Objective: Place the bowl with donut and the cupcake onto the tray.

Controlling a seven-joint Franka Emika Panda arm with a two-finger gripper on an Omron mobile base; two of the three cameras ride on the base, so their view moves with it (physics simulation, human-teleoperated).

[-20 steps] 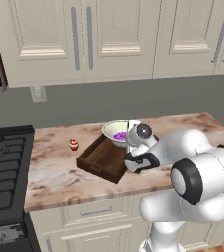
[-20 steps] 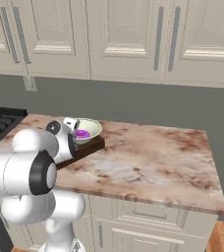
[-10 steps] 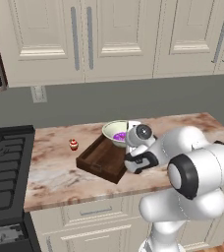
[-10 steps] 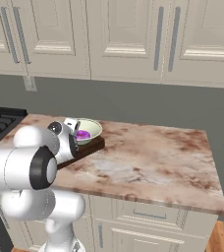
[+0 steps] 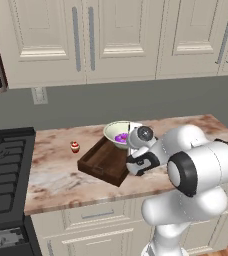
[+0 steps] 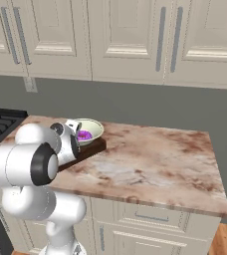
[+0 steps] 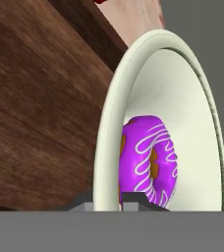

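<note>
My gripper (image 7: 107,201) is shut on the near rim of the cream-white bowl (image 7: 182,93), one fingertip on each side of the rim. The purple-frosted donut (image 7: 146,160) lies inside the bowl. From the left base view the bowl (image 5: 115,131) with the donut (image 5: 121,137) is at the far right corner of the dark wooden tray (image 5: 102,161), overlapping its edge; whether it touches the tray I cannot tell. The right base view shows the bowl (image 6: 91,128) above the tray (image 6: 88,149). The tiny cupcake (image 5: 75,146) stands on the counter just left of the tray.
The marble counter (image 6: 150,159) stretches wide to the right of the tray. A black stove (image 5: 3,170) borders the counter on the left. Cabinet doors (image 5: 111,35) hang above the grey back wall.
</note>
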